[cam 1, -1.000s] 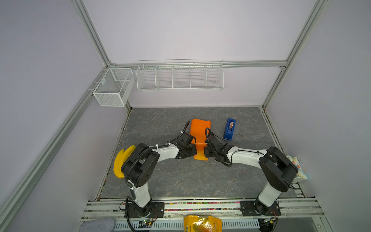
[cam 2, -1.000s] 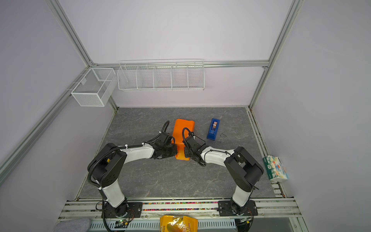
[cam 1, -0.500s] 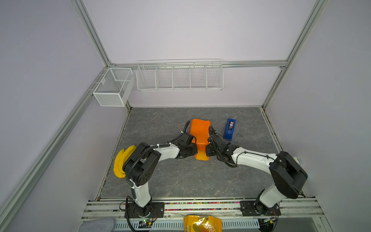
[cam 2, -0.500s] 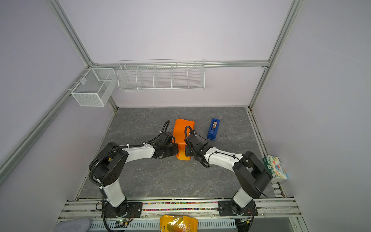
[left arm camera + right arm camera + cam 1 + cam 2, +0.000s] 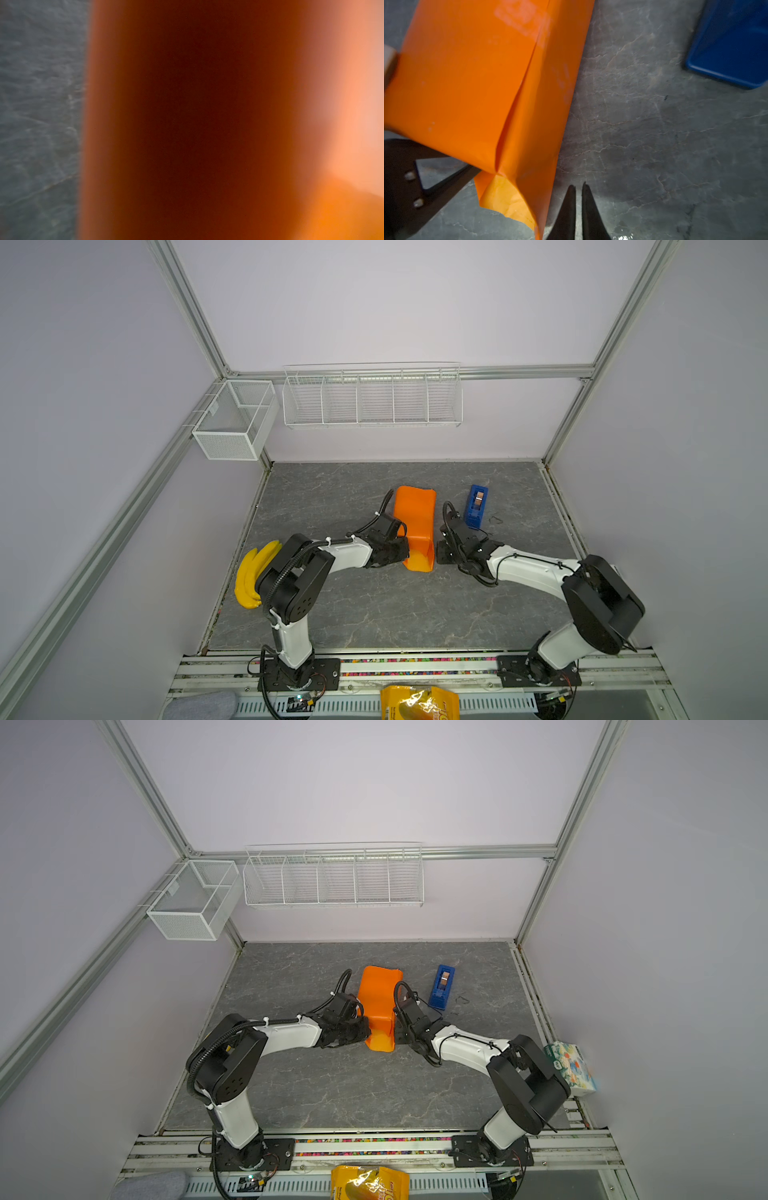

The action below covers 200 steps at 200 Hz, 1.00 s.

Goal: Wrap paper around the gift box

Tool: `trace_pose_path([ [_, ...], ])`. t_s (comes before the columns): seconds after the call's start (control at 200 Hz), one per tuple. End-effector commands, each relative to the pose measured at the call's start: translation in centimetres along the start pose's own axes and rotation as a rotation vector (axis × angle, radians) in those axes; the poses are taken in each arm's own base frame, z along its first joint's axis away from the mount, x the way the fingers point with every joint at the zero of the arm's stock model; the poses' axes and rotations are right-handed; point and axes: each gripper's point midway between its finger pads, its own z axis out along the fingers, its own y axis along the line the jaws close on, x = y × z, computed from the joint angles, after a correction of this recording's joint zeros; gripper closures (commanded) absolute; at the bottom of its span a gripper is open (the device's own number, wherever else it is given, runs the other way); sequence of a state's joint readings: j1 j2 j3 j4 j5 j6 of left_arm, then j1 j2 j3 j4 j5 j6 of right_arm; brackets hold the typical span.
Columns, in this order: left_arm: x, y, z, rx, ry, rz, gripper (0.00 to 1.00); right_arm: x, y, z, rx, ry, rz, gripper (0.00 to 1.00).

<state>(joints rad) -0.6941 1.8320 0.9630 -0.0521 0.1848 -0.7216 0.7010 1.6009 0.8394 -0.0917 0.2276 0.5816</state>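
Note:
The orange paper (image 5: 415, 522) (image 5: 376, 1002) lies folded into a long bundle in the middle of the grey table, with a loose flap at its near end (image 5: 506, 199). The gift box is hidden; only paper shows. My left gripper (image 5: 390, 551) (image 5: 353, 1033) presses against the bundle's left side near that end. Its fingertips are hidden, and blurred paper (image 5: 197, 104) covers most of the left wrist view. My right gripper (image 5: 440, 558) (image 5: 400, 1038) (image 5: 578, 186) sits just right of the bundle, shut on nothing, tips over bare table.
A blue tape dispenser (image 5: 477, 506) (image 5: 733, 41) stands right of the bundle. Bananas (image 5: 251, 576) lie at the table's left edge, a tissue box (image 5: 571, 1067) at the right edge, a yellow snack bag (image 5: 419, 703) in front. Wire baskets (image 5: 372, 396) hang on the back wall.
The right gripper has come off the paper's right side and backed slightly away, shut again. The right arm's elbow has swung out to the right. The left arm has stayed put.

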Motion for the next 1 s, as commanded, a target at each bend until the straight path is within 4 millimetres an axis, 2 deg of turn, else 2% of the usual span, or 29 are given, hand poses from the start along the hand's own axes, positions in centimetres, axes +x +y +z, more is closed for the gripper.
trace_pose_path([
  [0.0,-0.5,-0.6,0.4,0.018,-0.001,0.002,0.98,0.4,1.7,0.8,-0.089,0.023,0.01,0.91],
  [0.22,-0.3,-0.6,0.6,0.018,0.012,0.001,0.98,0.6,3.6,1.6,-0.146,0.036,-0.007,0.93],
  [0.475,0.0,-0.4,0.8,0.014,0.024,-0.001,0.98,0.7,4.2,2.8,-0.164,0.037,-0.006,0.93],
  [0.495,-0.1,-0.5,0.8,0.015,0.023,0.0,0.98,-0.4,5.0,2.6,-0.18,0.012,-0.003,0.93],
  [0.645,0.0,-0.2,0.9,0.006,0.025,0.0,0.99,-1.1,5.8,2.8,-0.214,-0.011,0.004,0.94],
  [0.995,0.2,0.1,0.8,-0.006,0.026,0.002,0.99,-1.1,6.7,4.5,-0.239,-0.007,0.03,0.94],
])
